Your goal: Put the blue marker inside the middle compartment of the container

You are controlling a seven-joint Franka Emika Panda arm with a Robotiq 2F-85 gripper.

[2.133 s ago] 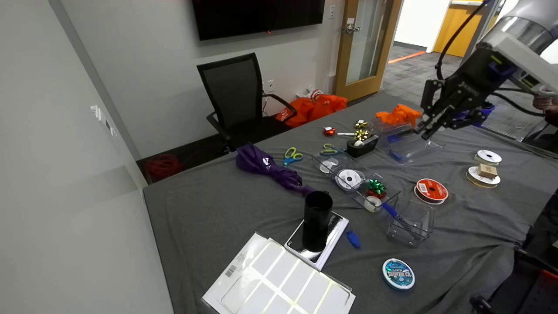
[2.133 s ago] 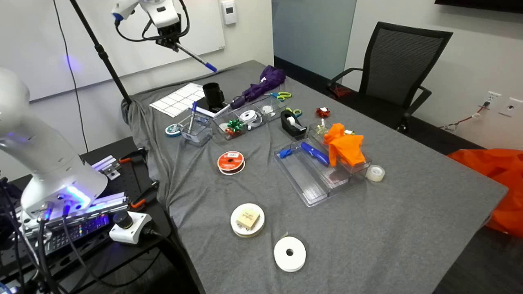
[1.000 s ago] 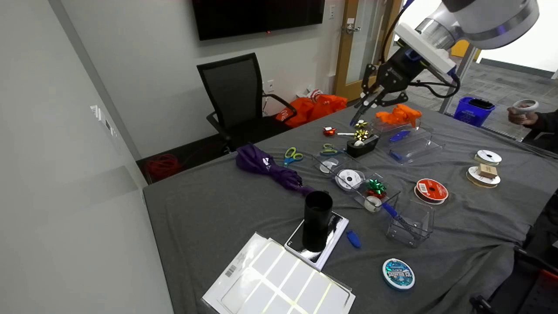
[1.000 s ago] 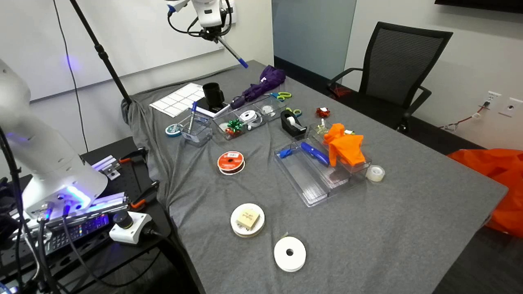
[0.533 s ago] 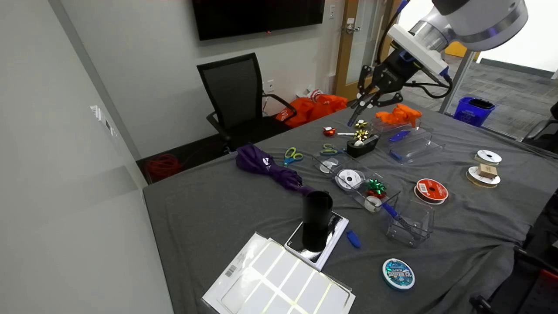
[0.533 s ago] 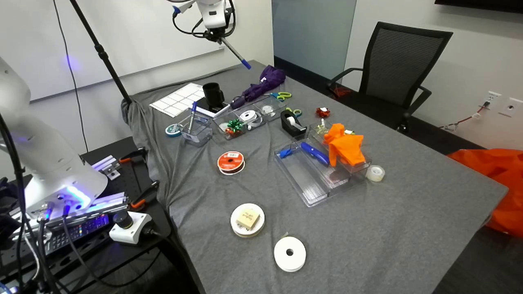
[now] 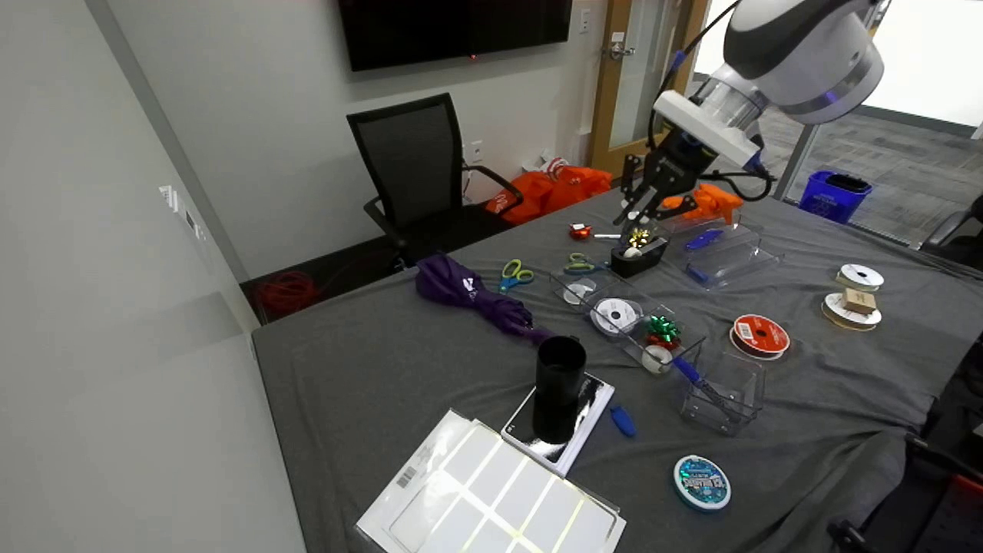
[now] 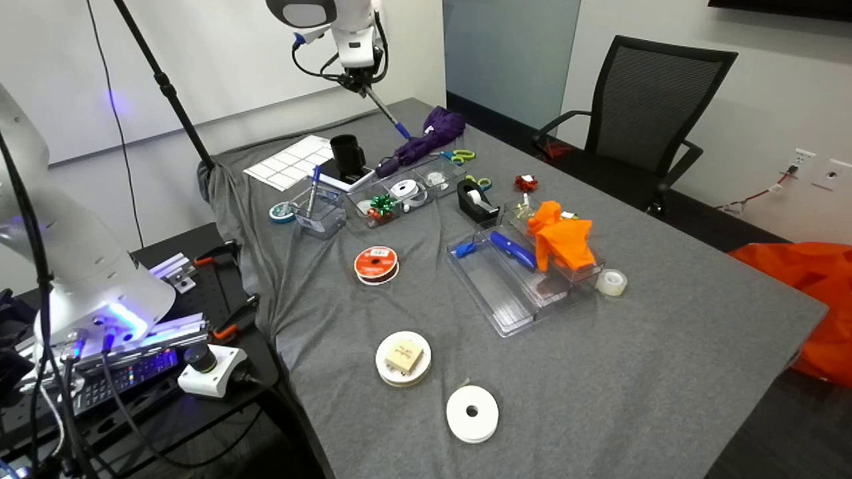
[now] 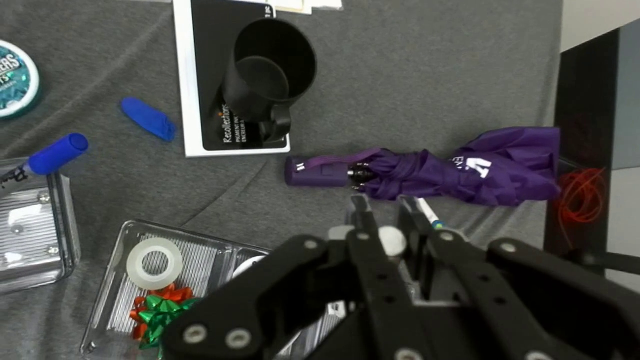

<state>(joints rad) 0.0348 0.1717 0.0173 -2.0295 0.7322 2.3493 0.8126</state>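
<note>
My gripper is shut on a blue-capped marker with a grey body. It points slantwise down, blue cap lowest, above the table near the umbrella. In the wrist view its pale round end shows between the fingers. A clear container with three compartments in a row holds bows and tape, a white ribbon spool in the middle, and a white roll. A second clear tray has side-by-side compartments; a blue tool lies in its middle one. Which container is meant I cannot tell.
Another blue marker stands in a small clear box. A purple umbrella, a black mug, a black tape dispenser and scissors surround the container. An orange cloth covers part of the tray.
The gripper, holding the marker throughout, has swung across toward the umbrella and the three-compartment container, and has lowered over the last half second. The things on the table have not moved.
</note>
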